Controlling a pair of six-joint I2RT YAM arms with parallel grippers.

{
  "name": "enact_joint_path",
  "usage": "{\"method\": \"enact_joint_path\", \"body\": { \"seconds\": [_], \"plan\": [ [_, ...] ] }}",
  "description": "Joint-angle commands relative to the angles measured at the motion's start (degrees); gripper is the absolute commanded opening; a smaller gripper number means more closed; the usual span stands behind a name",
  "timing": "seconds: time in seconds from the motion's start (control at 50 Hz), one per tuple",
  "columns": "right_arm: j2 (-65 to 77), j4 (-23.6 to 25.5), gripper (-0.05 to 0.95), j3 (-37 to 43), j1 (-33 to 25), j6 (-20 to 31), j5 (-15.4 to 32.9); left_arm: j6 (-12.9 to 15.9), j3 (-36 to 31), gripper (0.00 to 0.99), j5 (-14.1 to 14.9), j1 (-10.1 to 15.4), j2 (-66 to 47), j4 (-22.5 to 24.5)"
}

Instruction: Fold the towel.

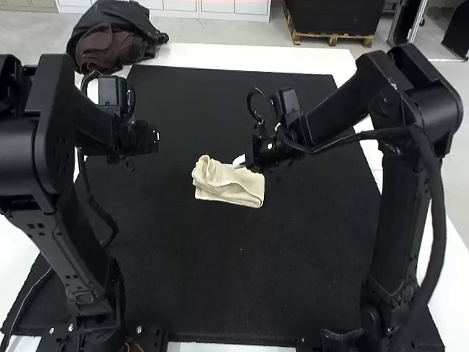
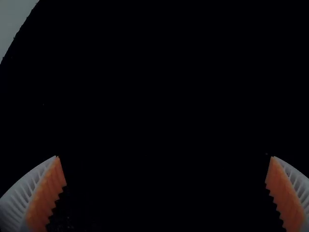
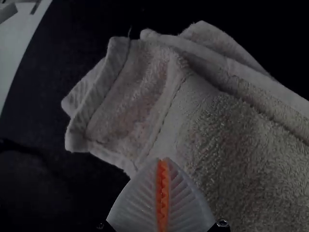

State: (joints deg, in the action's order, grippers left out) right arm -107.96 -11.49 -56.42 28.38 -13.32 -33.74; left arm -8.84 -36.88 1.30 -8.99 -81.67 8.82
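The cream towel (image 1: 229, 183) lies near the middle of the black mat as a small folded bundle, its layers uneven at the left end. My right gripper (image 1: 240, 160) is at the towel's far edge. In the right wrist view the fingers of my right gripper (image 3: 163, 160) are together over the towel (image 3: 217, 130); no cloth is visible between the pads. To the left of the towel, my left gripper (image 1: 155, 139) is above the mat. Seen from its wrist, my left gripper (image 2: 165, 157) has its fingers wide apart with nothing between them.
The black mat (image 1: 198, 286) covers most of the white table (image 1: 242, 57). A dark, bunched cloth or bag (image 1: 113, 40) sits at the far left corner. Cables hang along both arms.
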Motion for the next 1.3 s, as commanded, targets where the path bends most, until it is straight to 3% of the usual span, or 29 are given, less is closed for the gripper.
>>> {"method": "enact_joint_path", "body": {
  "seconds": [0.0, 0.26, 0.52, 0.9, 1.28],
  "plan": [
    [-1.99, -1.43, -0.03, -0.09, 0.62, -0.3, -2.21, 0.14, 0.32, 0.97, 0.46, -0.41, 2.3, 0.41],
    [-5.77, -6.44, -0.03, -1.5, 2.12, -2.85, -2.74, -0.04, 0.32, 0.97, 0.72, -0.5, 2.3, 0.76],
    [-9.55, -7.32, -0.03, -3.61, 2.82, -3.47, -2.91, 0.23, 0.32, 0.97, 0.81, -0.5, 2.3, 1.2],
    [-15.08, -11.01, -0.03, -6.15, 3.79, -4.61, -3.62, 0.49, 0.06, 0.97, 2.22, -2.87, 2.3, 2.25],
    [-9.99, -9.87, -0.03, -7.38, 4.05, -8.21, -3.53, 1.02, -0.12, 0.97, 2.48, -3.93, 2.3, 2.17]
  ]
}}
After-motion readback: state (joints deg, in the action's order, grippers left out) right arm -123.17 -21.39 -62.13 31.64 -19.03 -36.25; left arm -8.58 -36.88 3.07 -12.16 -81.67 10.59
